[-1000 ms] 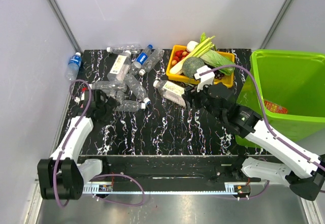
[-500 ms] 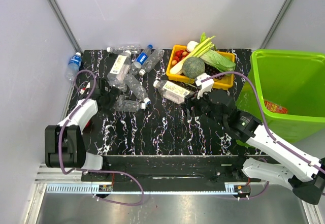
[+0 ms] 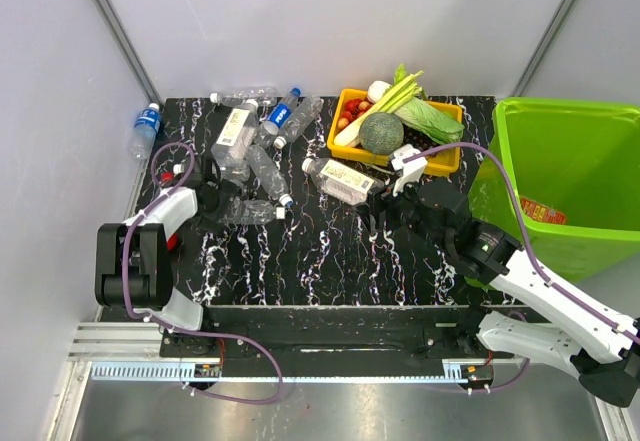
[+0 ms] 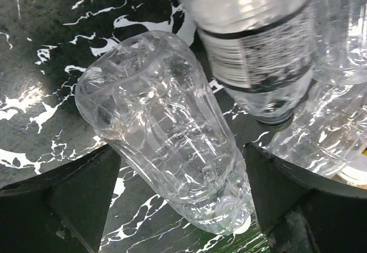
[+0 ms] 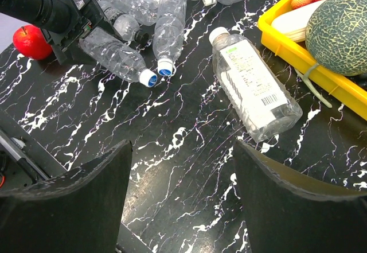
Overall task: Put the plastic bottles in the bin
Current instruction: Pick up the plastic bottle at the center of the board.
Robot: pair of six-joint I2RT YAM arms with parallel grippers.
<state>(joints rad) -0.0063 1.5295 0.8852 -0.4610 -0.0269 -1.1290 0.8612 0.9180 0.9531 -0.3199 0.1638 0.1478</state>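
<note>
Several plastic bottles (image 3: 255, 131) lie in a heap at the back left of the black table. My left gripper (image 3: 216, 201) is open, low over the table. Its fingers stand on either side of a clear crumpled bottle (image 4: 166, 132) lying on the table, cap end away from the wrist. My right gripper (image 3: 385, 206) is open and empty above the table's middle, just near of a white-labelled bottle (image 5: 252, 86) that lies flat. The lime-green bin (image 3: 570, 107) stands at the right with something orange inside.
A yellow tray (image 3: 348, 96) of vegetables and a melon (image 5: 341, 29) sits at the back centre. A red apple (image 5: 31, 42) lies by the left arm. A blue-labelled bottle (image 3: 145, 126) lies off the table's left edge. Grey walls close the back and left.
My left gripper has moved right and forward to the clear bottle, which now lies between its fingers. My right gripper has drawn slightly back toward the near edge.
</note>
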